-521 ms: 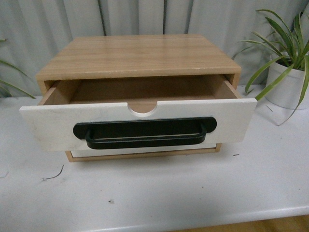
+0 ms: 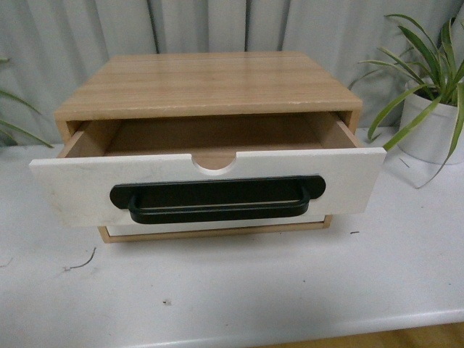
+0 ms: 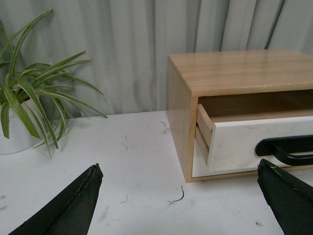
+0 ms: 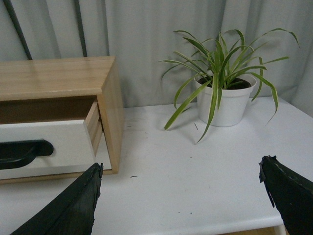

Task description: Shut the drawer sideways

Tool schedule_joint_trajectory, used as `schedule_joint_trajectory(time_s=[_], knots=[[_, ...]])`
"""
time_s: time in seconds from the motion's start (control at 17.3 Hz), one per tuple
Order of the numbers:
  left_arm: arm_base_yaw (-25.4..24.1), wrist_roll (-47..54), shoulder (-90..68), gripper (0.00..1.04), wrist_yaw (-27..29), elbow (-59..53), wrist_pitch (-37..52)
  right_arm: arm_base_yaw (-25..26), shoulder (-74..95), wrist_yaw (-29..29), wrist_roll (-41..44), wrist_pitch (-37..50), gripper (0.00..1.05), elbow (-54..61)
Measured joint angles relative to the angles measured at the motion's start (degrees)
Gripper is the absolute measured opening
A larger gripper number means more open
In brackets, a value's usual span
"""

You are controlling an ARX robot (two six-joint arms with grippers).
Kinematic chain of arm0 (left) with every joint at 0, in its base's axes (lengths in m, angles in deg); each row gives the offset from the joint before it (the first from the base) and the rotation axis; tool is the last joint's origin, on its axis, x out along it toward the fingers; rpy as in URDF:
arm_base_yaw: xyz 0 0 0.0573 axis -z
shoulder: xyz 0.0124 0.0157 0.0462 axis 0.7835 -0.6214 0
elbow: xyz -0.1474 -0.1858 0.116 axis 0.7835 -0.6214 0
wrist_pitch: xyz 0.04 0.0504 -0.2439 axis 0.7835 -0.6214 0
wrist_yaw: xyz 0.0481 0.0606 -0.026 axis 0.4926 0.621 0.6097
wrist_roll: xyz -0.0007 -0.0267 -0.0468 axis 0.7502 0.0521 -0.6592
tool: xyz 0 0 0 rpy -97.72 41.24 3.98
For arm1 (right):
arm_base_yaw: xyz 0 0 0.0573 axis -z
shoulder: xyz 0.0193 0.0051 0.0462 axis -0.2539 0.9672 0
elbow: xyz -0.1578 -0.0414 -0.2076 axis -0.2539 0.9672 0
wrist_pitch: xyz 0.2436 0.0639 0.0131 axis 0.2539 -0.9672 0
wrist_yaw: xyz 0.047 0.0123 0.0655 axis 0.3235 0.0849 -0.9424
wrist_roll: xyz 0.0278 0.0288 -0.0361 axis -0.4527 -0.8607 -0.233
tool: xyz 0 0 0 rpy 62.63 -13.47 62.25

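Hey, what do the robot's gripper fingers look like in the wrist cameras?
Both the left gripper and right gripper have matte black, wedge-shaped fingers tapering to blunt tips, with rough edges. No cables or markings show; the arms are out of view.

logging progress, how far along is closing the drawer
Done: nothing yet. The drawer stands pulled out of the cabinet, its inside open to view. In hand: the left gripper and right gripper hang with jaws wide open, touching nothing; neither arm shows in the front view. Left: all of it, bring a gripper to the drawer and push it in until the front sits flush.
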Motion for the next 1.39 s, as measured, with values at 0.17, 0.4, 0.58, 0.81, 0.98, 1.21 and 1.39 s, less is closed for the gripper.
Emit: schedule_joint_trajectory(time_s=[0.17,0.4,0.58,0.81,0.98,1.21,1.39], knots=[[0.0,0.0,0.0,0.98,0.0,0.0,0.02,0.0,0.0,0.0,0.0,0.0,0.98,0.0],[0.0,0.0,0.0,0.98,0.0,0.0,0.0,0.0,0.0,0.0,0.0,0.0,0.98,0.0],[0.0,0.0,0.0,0.98,0.0,0.0,0.0,0.0,0.0,0.0,0.0,0.0,0.98,0.0],[0.0,0.0,0.0,0.98,0.0,0.0,0.0,0.0,0.0,0.0,0.0,0.0,0.98,0.0],[0.0,0.0,0.0,0.98,0.0,0.0,0.02,0.0,0.0,0.0,0.0,0.0,0.98,0.0],[6.25,-4.24,-5.92,0.98,1.2,0.48,1.86,-9.09,12.96,16.28,-12.02,-6.54,0.98,-5.07],[14.21,1.49,-16.92,0.98,-1.64,1.86,5.44,-10.58,26.29,9.07,-10.51,-4.11,0.98,-12.09]])
